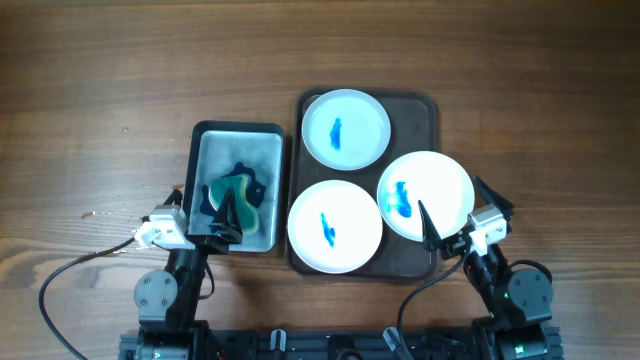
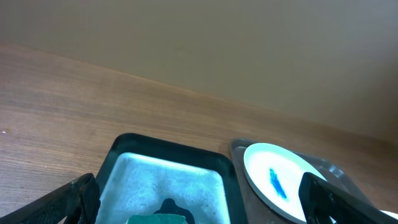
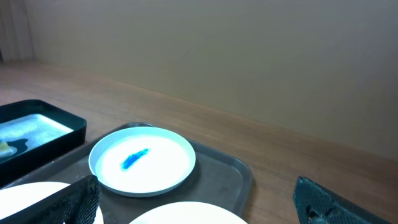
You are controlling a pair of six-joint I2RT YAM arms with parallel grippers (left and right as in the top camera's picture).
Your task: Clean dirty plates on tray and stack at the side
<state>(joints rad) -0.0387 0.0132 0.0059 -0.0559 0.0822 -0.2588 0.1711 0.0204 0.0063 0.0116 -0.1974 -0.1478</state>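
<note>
**ARM AND GRIPPER STATUS**

Left arm (image 1: 165, 290): retracted low at the near edge, wrist pointing forward. Left gripper (image 1: 205, 205): jaws spread wide, empty.

Right arm (image 1: 515, 290): retracted likewise, wrist angled slightly inward. Right gripper (image 1: 457, 208): jaws spread wide, empty.

In each wrist view, the dark fingers (image 2: 62, 205) (image 3: 68, 202) sit at the lower frame corners.

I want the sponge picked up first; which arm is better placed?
Left. The left jaws stand open over the sponge in the grey tray; the right jaws hang by a plate on the brown tray.
</note>
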